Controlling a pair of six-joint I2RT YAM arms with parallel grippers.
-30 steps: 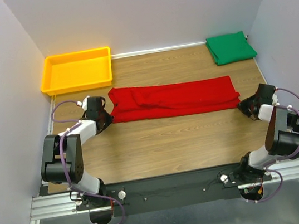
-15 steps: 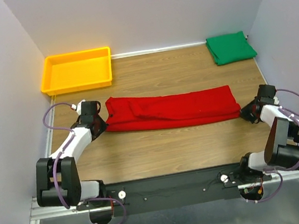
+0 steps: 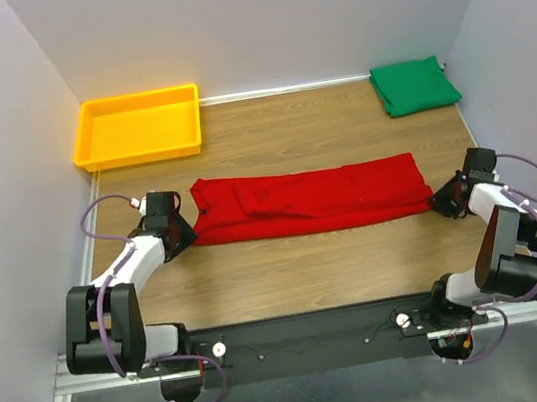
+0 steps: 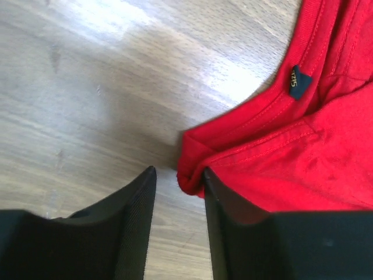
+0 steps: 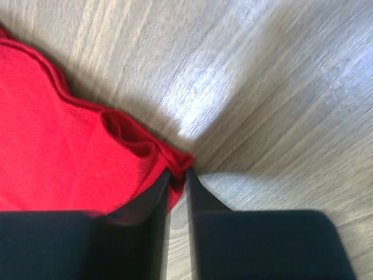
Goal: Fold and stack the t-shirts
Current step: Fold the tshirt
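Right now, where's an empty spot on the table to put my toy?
Two bare patches of wood: behind the red shirt, between tray and green shirt; and in front of it, up to the arm bases. Crowded at its ends, where the left hand and right hand sit.

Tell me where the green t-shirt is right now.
From the top camera, the green t-shirt lies folded in the far right corner of the table, opposite the yellow tray.
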